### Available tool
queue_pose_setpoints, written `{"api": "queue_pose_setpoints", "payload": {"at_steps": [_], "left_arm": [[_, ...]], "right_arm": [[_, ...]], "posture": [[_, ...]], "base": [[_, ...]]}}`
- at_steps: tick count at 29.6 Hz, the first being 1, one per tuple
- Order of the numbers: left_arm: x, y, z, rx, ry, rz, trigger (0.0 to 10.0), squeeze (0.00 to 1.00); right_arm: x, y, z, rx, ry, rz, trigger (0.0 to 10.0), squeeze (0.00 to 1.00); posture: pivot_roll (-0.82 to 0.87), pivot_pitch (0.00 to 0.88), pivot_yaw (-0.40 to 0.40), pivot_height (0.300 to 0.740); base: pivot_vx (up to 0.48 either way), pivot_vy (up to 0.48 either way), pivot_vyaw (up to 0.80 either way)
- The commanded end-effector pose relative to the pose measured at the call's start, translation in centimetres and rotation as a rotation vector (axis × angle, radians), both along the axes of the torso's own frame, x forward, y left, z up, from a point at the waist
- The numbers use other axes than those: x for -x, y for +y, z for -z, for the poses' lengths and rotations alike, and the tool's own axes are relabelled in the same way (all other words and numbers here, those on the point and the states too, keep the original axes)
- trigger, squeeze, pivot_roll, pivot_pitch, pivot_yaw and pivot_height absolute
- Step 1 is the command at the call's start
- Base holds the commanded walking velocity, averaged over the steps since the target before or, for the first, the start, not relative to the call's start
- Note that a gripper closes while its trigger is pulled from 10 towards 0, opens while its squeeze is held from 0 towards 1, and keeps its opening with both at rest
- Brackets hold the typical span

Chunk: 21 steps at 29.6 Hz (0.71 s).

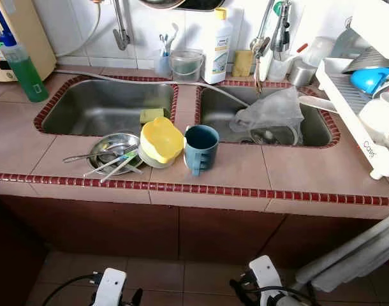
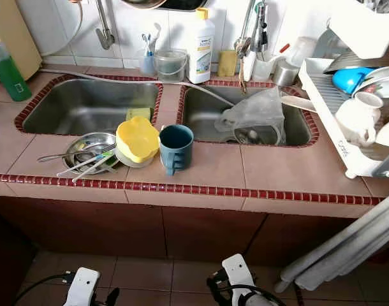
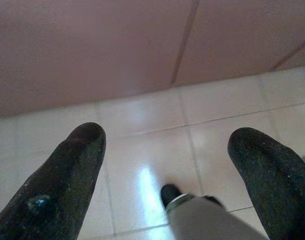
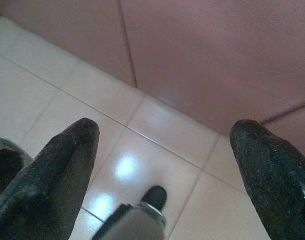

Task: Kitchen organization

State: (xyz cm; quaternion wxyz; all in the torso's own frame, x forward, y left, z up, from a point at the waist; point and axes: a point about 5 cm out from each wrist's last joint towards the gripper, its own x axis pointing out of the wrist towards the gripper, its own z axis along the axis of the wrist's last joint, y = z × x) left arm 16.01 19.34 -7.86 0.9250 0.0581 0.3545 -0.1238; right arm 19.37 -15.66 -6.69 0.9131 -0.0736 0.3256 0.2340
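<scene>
On the tiled counter (image 1: 296,175), along the strip between the sinks and the front edge, stands a dark teal mug (image 1: 199,148), upright, handle toward the front edge. Touching its left side is a yellow bowl (image 1: 161,140) tipped on a pale dish, and left of that a shallow steel plate (image 1: 111,152) carries a few pieces of cutlery (image 1: 111,162) lying across it. Behind them a yellow sponge (image 1: 151,115) sits inside the left sink. The right sink (image 1: 220,111) holds a crumpled clear plastic bag (image 1: 271,115). At the counter's back edge are a white detergent bottle (image 1: 218,48) and a clear cup (image 1: 185,64); a green bottle (image 1: 22,70) stands toward the back left corner. A white dish rack (image 1: 357,121) with crockery occupies the right end.

Both arms hang low in front of the cabinet. The left gripper (image 3: 167,165) and the right gripper (image 4: 165,165) each have their fingers spread wide, grasping nothing, over the pale floor tiles (image 3: 142,120).
</scene>
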Motion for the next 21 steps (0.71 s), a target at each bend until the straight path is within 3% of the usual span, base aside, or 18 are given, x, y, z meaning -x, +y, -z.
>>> {"api": "queue_pose_setpoints", "payload": {"at_steps": [1,4,8,9,13,20,21], "left_arm": [[0.0,-0.4,-0.3,0.015,-0.031,0.065,10.0,0.00],[-0.6,-1.0,-1.0,0.040,-0.098,0.186,10.0,0.00],[-1.0,-1.4,-1.7,0.053,-0.147,0.293,10.0,0.00],[-1.3,-1.4,-2.3,0.046,-0.182,0.383,10.0,0.00],[-1.8,-1.0,-3.3,0.055,-0.231,0.486,10.0,0.00],[-2.0,-1.8,-5.8,0.173,-0.328,0.685,10.0,0.00],[-2.1,-1.9,-7.1,0.208,-0.365,0.734,10.0,0.00]], "right_arm": [[-0.8,0.7,-0.7,-0.032,-0.051,-0.057,10.0,0.00],[-1.8,1.7,-1.9,-0.086,-0.132,-0.168,10.0,0.00],[-2.1,2.1,-2.6,-0.123,-0.166,-0.251,10.0,0.00],[-2.3,1.7,-3.0,-0.149,-0.172,-0.303,10.0,0.00],[-2.9,0.9,-4.2,-0.201,-0.202,-0.405,10.0,0.00],[-2.9,1.1,-6.7,-0.358,-0.230,-0.602,10.0,0.00],[-2.6,1.1,-7.8,-0.405,-0.238,-0.662,10.0,0.00]], "posture": [[0.07,0.065,-0.003,0.740],[0.07,0.073,-0.015,0.740],[0.07,0.080,-0.021,0.740],[0.08,0.087,-0.030,0.740],[0.08,0.092,-0.030,0.740],[0.09,0.100,-0.032,0.740],[0.09,0.100,-0.032,0.740]], "base": [[0.000,0.000,0.00],[0.000,0.000,0.00],[0.000,0.000,0.00],[0.000,0.000,0.00],[0.000,0.000,0.00],[0.000,0.000,0.00],[0.000,0.000,0.00]]}}
